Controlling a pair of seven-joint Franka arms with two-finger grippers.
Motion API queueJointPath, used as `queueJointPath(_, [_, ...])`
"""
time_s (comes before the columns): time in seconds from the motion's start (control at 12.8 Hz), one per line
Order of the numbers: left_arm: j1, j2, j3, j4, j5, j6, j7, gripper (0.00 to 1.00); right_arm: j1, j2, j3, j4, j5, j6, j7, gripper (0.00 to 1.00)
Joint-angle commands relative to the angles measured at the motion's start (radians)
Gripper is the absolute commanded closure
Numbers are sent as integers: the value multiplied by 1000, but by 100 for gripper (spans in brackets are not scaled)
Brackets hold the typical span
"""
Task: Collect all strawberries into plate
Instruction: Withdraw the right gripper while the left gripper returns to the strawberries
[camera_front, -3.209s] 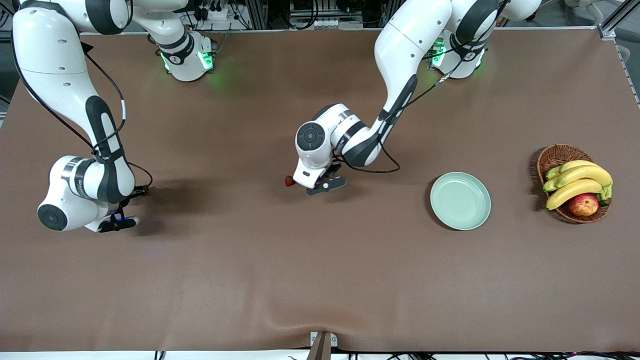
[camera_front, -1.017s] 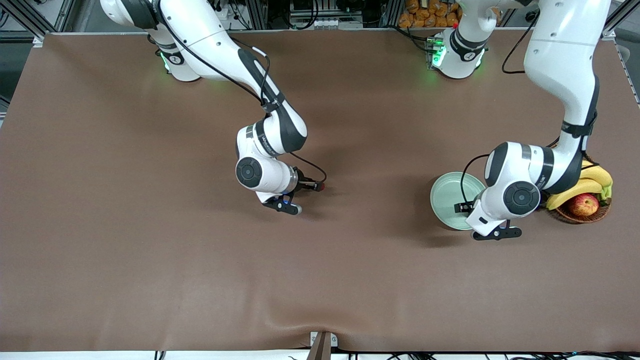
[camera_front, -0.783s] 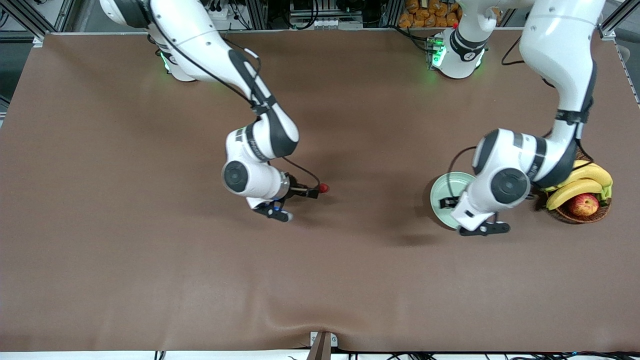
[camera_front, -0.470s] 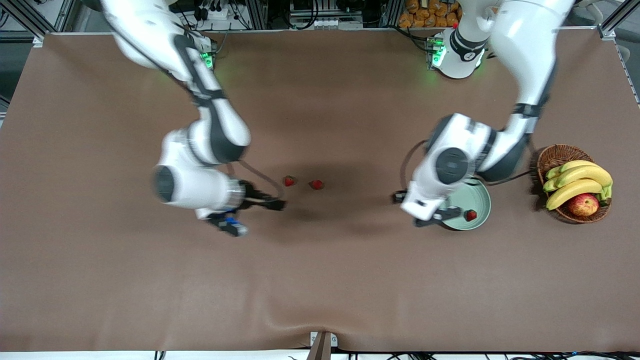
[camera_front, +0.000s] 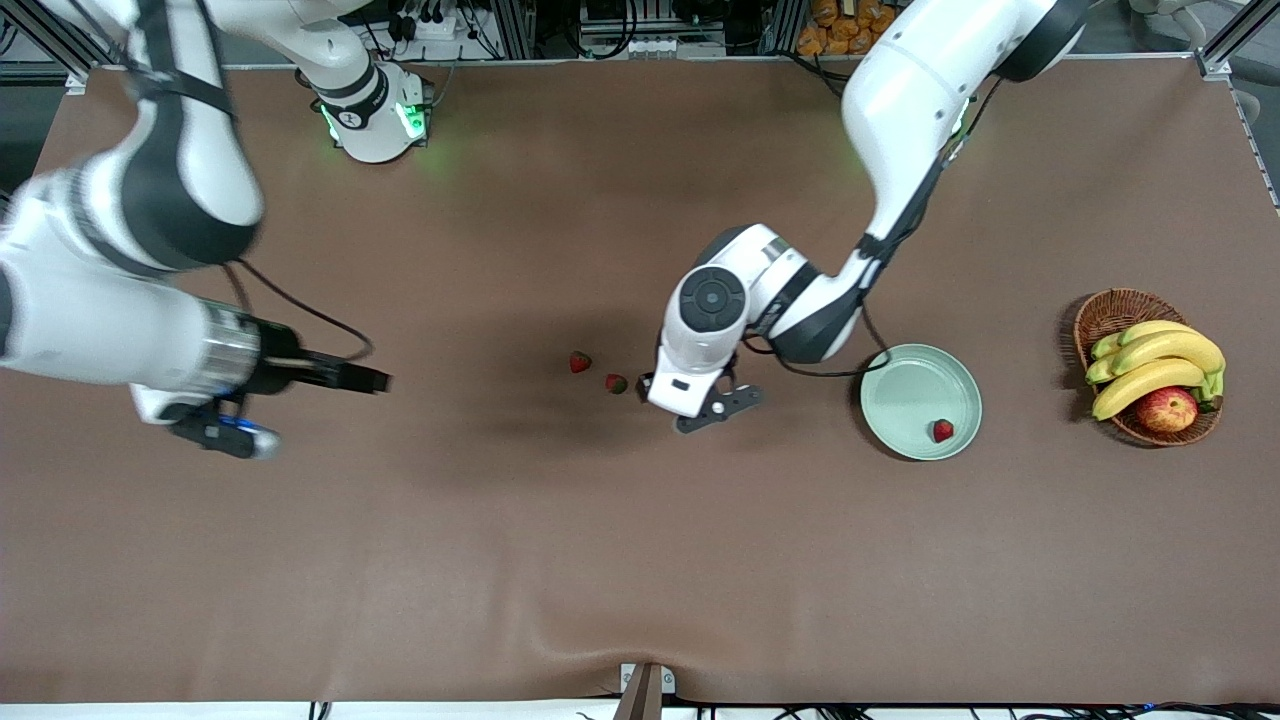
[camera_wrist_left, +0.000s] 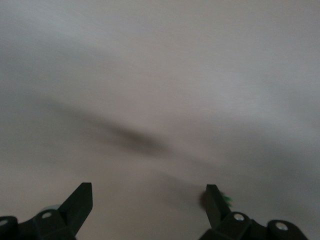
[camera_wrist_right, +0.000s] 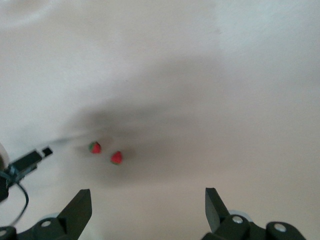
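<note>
One strawberry (camera_front: 942, 431) is seen in the plate (camera_front: 905, 375), at its lower rim; the task is judged a third done. Two strawberries (camera_front: 579, 362) (camera_front: 616, 384) are left on the table (camera_front: 640, 560), close together at mid-frame, well apart from the plate. The left tool (camera_front: 647, 387) is held low just beside the lower berry, spread wide and empty (a red-green blur shows by one finger in the left wrist view). The right tool (camera_front: 375, 381) is gaping too, nothing in it, over bare table toward the right arm's end. Between berries and plate is the left tool. The basket (camera_front: 1110, 310) is just beside the plate. The frame's lower half is bare.
</note>
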Motion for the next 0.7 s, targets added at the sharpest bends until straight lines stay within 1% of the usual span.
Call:
queueJointPath(0.0, [-39,84,9,60,-9,129,-92,0,-69,-49,18,4,-117,-50,-145,0])
queueJointPath(0.08, [-53,114,9,89,-9,169,-124,3,-77,-64,18,4,-168,-52,-184,0])
queueJointPath(0.16, [-73,143,11,128,-9,192,-159,3,-80,-79,18,3,-208,-65,-210,0])
queueJointPath(0.23, [-88,172,12,155,-9,209,-178,6,-82,-96,18,3,-237,-87,-225,0])
queueJointPath(0.47, [-118,179,14,151,-9,220,-189,15,-111,-142,18,3,-247,-96,-267,0])
queueJointPath(0.63, [-127,199,14,154,-9,222,-186,19,-129,-153,18,3,-247,-112,-268,0])
